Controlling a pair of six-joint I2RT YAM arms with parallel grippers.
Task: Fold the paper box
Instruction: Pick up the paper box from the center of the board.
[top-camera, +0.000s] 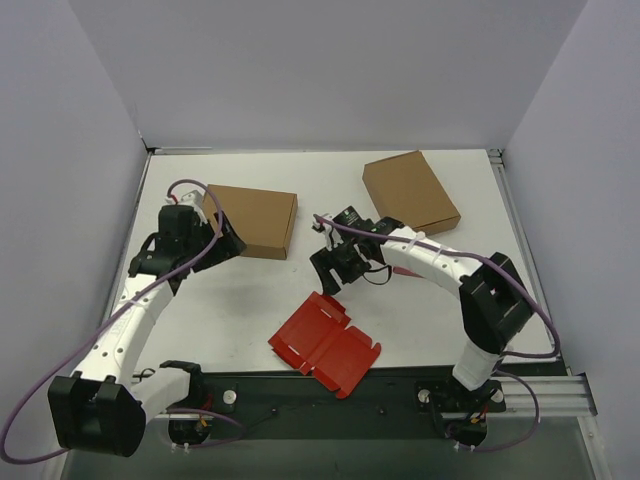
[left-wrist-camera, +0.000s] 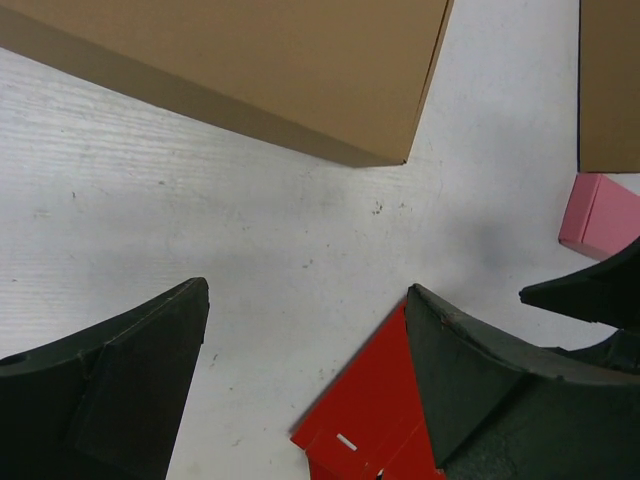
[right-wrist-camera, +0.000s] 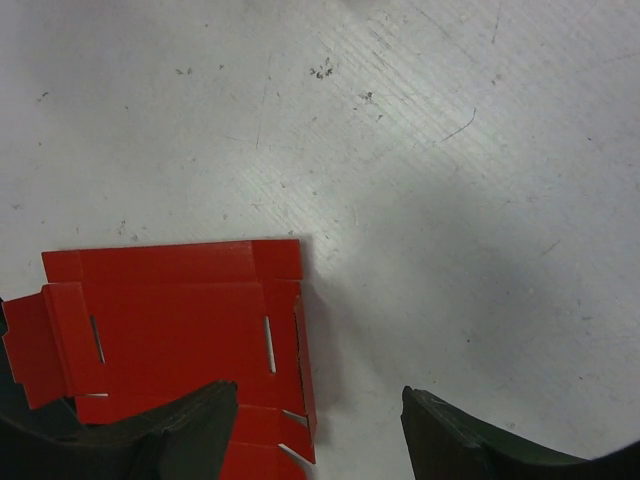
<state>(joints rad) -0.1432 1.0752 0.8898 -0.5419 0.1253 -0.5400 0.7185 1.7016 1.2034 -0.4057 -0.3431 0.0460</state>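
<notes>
There is one flat bright red die-cut cardboard sheet (top-camera: 325, 345), two closed brown cardboard boxes (top-camera: 255, 220) (top-camera: 410, 190) and one small pink cardboard box (left-wrist-camera: 598, 215).

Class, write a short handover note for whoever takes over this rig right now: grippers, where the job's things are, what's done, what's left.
Left gripper: open, empty, beside a brown box.
Right gripper: open, empty, above the edge of the red paper box.
The paper box looks like a flat sheet at the near edge of the table.
Done: no folds visible.
Left: all the folding.
</notes>
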